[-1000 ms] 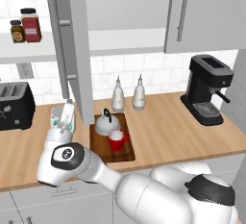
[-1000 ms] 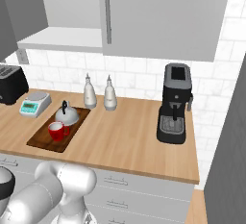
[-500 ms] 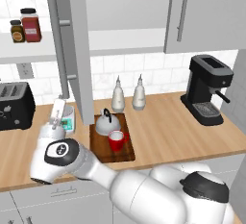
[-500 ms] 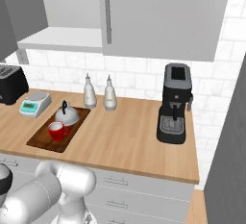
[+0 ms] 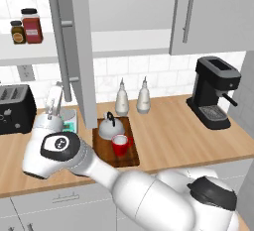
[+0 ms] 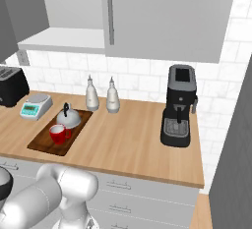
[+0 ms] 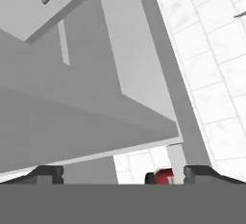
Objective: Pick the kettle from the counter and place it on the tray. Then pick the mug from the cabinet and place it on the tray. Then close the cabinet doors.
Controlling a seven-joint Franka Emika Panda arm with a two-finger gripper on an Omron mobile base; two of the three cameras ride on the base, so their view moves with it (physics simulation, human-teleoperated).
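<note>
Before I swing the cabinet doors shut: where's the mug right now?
The mug stands on the tray in the left base view, just in front of the kettle, at the counter's middle-left.

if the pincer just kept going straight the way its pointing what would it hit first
Most likely the open cabinet door: the hand view looks up along the pincer at that grey panel and the underside of the cabinet. Depth is unclear, so which of the two comes first is uncertain.
</note>
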